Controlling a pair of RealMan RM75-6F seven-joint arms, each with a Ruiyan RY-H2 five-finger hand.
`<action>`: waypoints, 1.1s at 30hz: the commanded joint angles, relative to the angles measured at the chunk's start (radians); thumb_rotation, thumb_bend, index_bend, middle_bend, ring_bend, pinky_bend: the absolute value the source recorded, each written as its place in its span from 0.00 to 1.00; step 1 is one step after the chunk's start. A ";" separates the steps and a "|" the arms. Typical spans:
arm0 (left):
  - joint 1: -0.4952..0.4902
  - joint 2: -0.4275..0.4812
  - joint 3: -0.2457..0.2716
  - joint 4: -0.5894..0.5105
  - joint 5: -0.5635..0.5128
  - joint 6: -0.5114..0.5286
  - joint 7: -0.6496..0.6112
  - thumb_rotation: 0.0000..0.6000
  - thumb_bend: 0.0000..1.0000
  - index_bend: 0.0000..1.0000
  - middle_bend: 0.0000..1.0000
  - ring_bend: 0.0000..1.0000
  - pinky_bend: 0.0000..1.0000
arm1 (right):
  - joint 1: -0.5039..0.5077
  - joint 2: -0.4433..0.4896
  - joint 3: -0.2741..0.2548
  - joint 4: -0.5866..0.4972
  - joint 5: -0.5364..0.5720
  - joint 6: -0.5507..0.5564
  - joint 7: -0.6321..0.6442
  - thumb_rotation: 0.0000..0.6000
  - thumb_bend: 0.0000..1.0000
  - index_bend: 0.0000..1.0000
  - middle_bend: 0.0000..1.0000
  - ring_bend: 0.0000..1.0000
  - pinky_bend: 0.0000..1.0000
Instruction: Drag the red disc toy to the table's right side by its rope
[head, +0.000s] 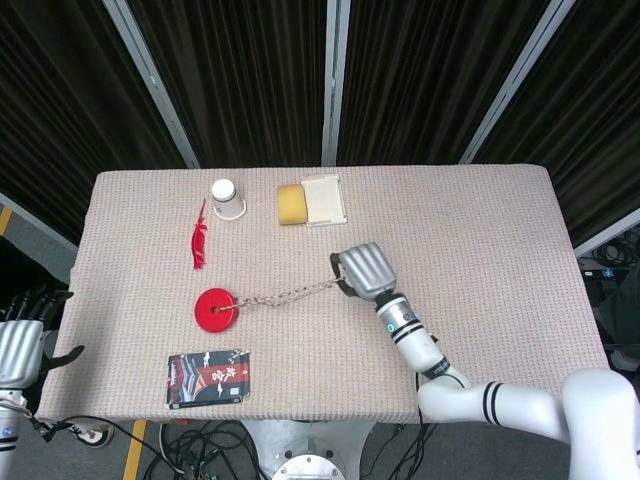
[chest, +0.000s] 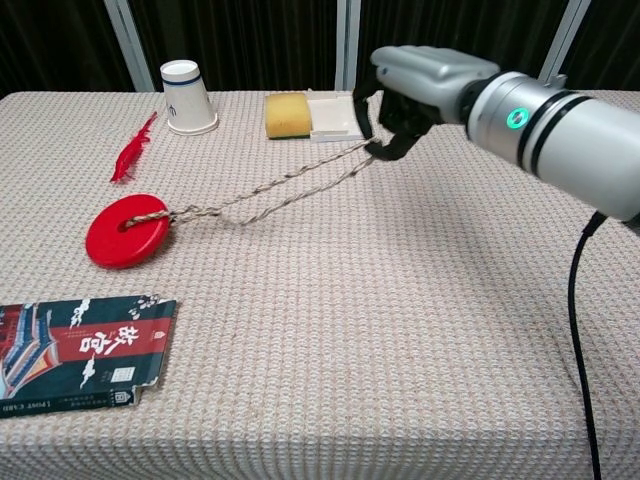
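The red disc toy (head: 215, 310) (chest: 127, 230) lies tipped, its right edge raised, on the left part of the table. Its braided rope (head: 290, 294) (chest: 270, 188) runs up and to the right, lifted off the cloth at its far end. My right hand (head: 363, 270) (chest: 415, 88) grips that rope end, fingers curled around it, raised above the table near the middle. My left hand (head: 18, 340) hangs off the table's left edge, fingers apart, holding nothing.
A white paper cup (head: 227, 198) (chest: 187, 96), a red feather-like item (head: 199, 238) (chest: 132, 150), a yellow sponge (head: 291, 205) (chest: 287, 114) and a white tray (head: 323, 199) sit along the back. A printed card (head: 207, 377) (chest: 78, 352) lies at the front left.
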 joint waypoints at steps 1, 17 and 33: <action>-0.003 -0.003 0.000 -0.002 0.002 -0.002 0.003 1.00 0.00 0.22 0.22 0.10 0.14 | -0.057 0.084 0.004 -0.025 0.009 0.036 0.036 1.00 0.57 0.98 0.93 0.73 0.90; -0.009 -0.005 0.002 -0.009 0.009 -0.003 0.017 1.00 0.00 0.22 0.22 0.10 0.15 | -0.270 0.334 0.029 0.095 0.060 0.135 0.226 1.00 0.57 0.98 0.93 0.74 0.90; -0.014 -0.004 0.000 -0.023 0.011 -0.001 0.029 1.00 0.00 0.22 0.22 0.10 0.14 | -0.469 0.486 0.073 0.124 0.079 0.271 0.382 1.00 0.57 0.98 0.93 0.74 0.90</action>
